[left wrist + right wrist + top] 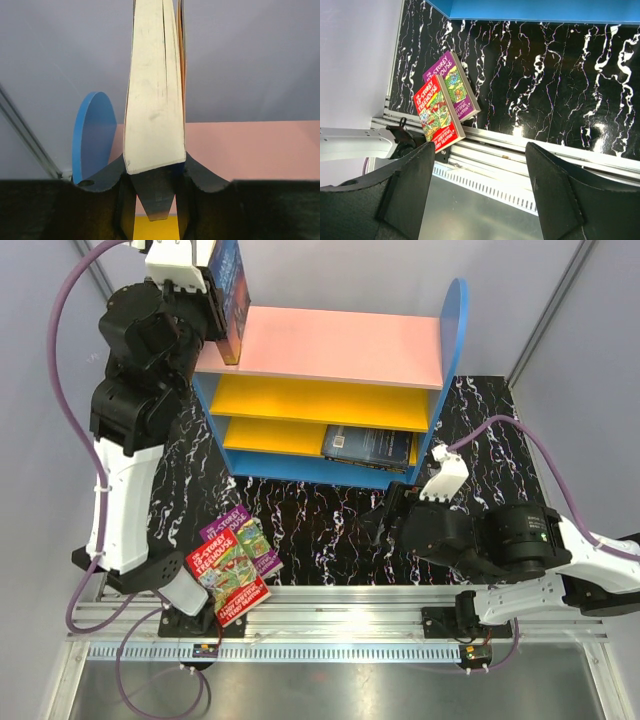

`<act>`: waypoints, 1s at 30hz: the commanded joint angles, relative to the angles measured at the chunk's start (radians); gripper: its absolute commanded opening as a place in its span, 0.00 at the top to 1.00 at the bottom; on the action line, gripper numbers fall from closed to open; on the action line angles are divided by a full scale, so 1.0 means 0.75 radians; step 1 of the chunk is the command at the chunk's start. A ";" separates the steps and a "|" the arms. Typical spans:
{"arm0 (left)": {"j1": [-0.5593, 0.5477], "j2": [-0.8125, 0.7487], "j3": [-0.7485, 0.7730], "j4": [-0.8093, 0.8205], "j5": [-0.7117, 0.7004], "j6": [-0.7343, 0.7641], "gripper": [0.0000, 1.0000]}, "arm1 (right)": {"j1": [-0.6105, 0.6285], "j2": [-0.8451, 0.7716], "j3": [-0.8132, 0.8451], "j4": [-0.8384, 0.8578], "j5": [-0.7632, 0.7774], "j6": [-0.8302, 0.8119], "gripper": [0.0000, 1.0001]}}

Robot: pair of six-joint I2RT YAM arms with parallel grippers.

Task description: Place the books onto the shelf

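Observation:
My left gripper is shut on a blue-orange book and holds it upright at the left end of the shelf's pink top board. In the left wrist view its cream page edge rises between the jaws of the left gripper. A dark blue book lies flat on a lower board. The red book and purple book lie overlapped at the table's near left. My right gripper hovers open and empty right of them. The right wrist view shows the red book and the purple book beyond the right gripper.
The shelf's blue side panel rises at the right, and the other blue panel shows in the left wrist view. A metal rail runs along the near edge. Grey walls close in at the back and the sides.

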 commanded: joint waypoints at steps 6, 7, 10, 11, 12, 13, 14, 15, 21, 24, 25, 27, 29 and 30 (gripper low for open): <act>0.389 -0.034 -0.007 0.195 0.207 -0.281 1.00 | -0.005 0.038 -0.010 -0.370 0.019 0.050 0.20; 0.444 -0.024 -0.003 0.187 0.246 -0.300 1.00 | -0.005 0.042 -0.012 -0.360 0.023 0.046 0.20; 0.540 0.001 0.001 0.181 0.432 -0.365 1.00 | -0.003 0.050 -0.020 -0.340 0.029 0.033 0.20; 0.565 0.009 -0.003 0.183 0.531 -0.404 1.00 | -0.005 0.052 -0.020 -0.337 0.037 0.027 0.20; 0.586 0.013 -0.005 0.185 0.563 -0.423 1.00 | -0.005 0.056 -0.018 -0.333 0.041 0.025 0.19; 0.624 0.015 -0.023 0.195 0.618 -0.441 0.99 | -0.005 0.058 -0.018 -0.331 0.047 0.021 0.19; 0.639 0.017 -0.030 0.201 0.643 -0.465 0.99 | -0.005 0.060 -0.022 -0.329 0.049 0.019 0.19; 0.649 0.025 -0.030 0.206 0.661 -0.472 0.97 | -0.005 0.062 -0.025 -0.323 0.051 0.019 0.19; 0.668 0.064 -0.028 0.222 0.706 -0.511 0.87 | -0.005 0.064 -0.053 -0.303 0.051 0.015 0.18; 0.668 0.089 -0.009 0.234 0.698 -0.521 0.85 | -0.007 0.060 -0.061 -0.299 0.053 0.011 0.18; 0.668 0.099 0.001 0.234 0.680 -0.525 0.85 | -0.005 0.058 -0.063 -0.299 0.057 0.009 0.18; 0.668 0.109 0.032 0.236 0.678 -0.529 0.85 | -0.005 0.054 -0.063 -0.299 0.064 0.007 0.18; 0.668 0.113 0.040 0.242 0.674 -0.529 0.83 | -0.005 0.052 -0.069 -0.297 0.070 0.005 0.17; 0.668 0.115 0.038 0.248 0.674 -0.529 0.82 | -0.005 0.044 -0.072 -0.293 0.072 0.001 0.17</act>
